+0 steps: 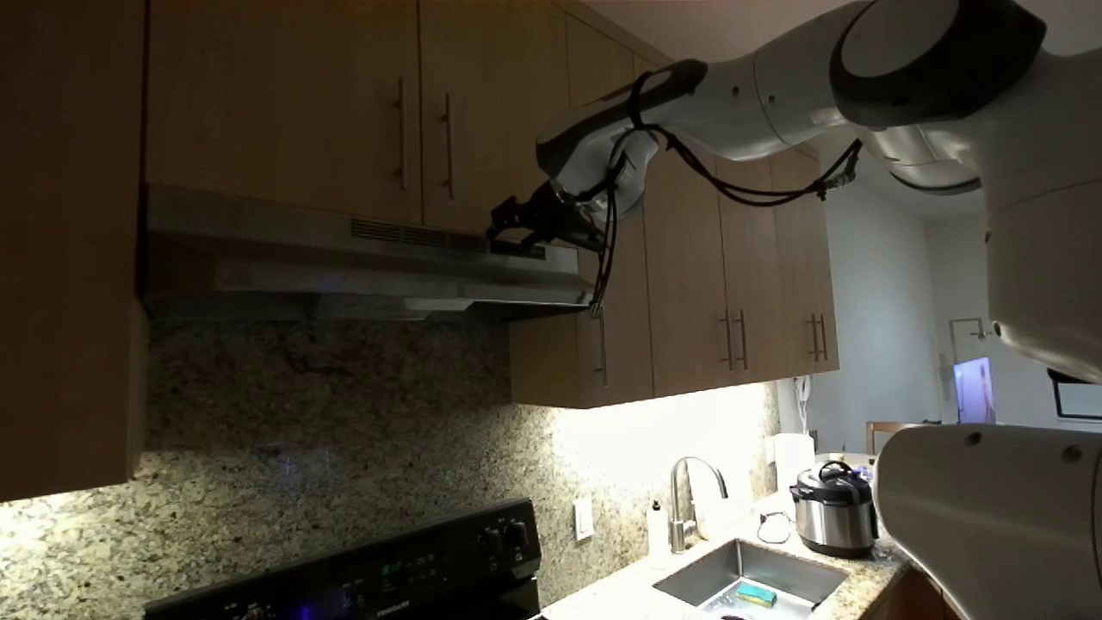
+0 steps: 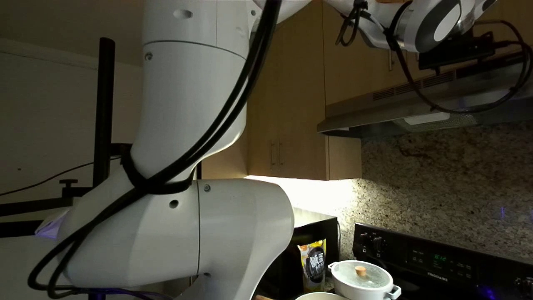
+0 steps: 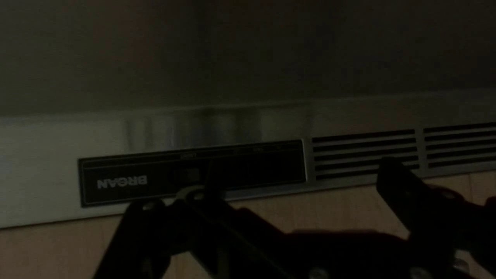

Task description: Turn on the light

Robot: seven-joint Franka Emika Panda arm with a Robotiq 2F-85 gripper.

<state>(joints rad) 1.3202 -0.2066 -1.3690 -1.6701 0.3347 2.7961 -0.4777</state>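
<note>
The light, a pale lamp panel (image 1: 439, 305) under the grey metal cooker hood (image 1: 344, 280), looks dull and unlit in both exterior views; its lamp panel (image 2: 427, 118) faces down. On the hood's front a black BROAN control panel (image 3: 124, 180) appears upside down in the wrist view, with a small switch (image 3: 190, 175) in it. My gripper (image 3: 304, 172) is open, nothing between its fingers. One finger (image 3: 217, 178) overlaps the control panel beside the switch; whether it touches cannot be told. The opposite fingertip lies over the vent slots. In an exterior view the gripper (image 1: 508, 231) is at the hood's front.
Wooden cupboard doors (image 1: 491, 103) with bar handles rise directly above the hood. Vent slots (image 3: 364, 155) run beside the control panel. Below stand the black stove (image 1: 387, 568) and a white pot (image 2: 362, 283). White light shines under the neighbouring cupboards. A cable (image 2: 470, 111) loops from the wrist.
</note>
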